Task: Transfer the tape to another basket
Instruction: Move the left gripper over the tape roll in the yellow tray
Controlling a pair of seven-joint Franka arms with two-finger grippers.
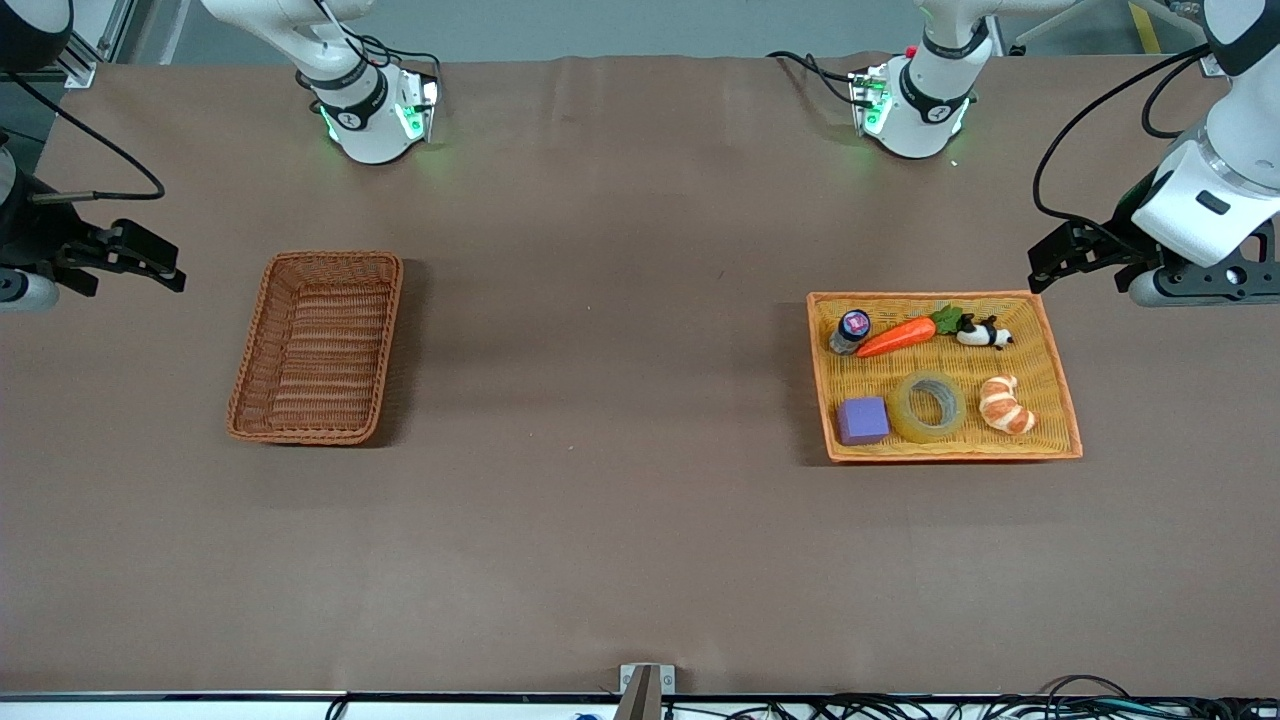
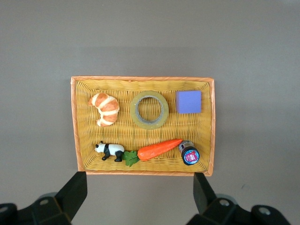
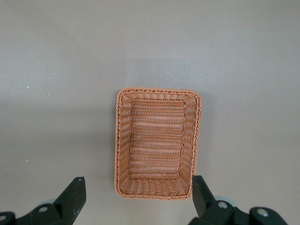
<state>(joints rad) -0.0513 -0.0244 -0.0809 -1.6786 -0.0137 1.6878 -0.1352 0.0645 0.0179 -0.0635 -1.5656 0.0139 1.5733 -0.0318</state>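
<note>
Fingers on both the left gripper (image 2: 139,194) and the right gripper (image 3: 139,196) stand wide apart, holding nothing. We have not yet begun: the tape (image 1: 929,406) lies in the orange tray (image 1: 1060,395), between purple cube (image 1: 862,420) and croissant (image 1: 1005,404). Next, we judge, the left gripper must descend onto it, then carry it to the basket (image 1: 250,370).

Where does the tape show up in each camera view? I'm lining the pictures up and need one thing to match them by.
Front view: the tape lies in the orange tray, between the purple cube and the croissant.
Left wrist view: the tape is in the same tray, again between cube and croissant.
Right wrist view: not in it; only the basket shows.
Shared landmark: the purple cube beside the tape.
</note>
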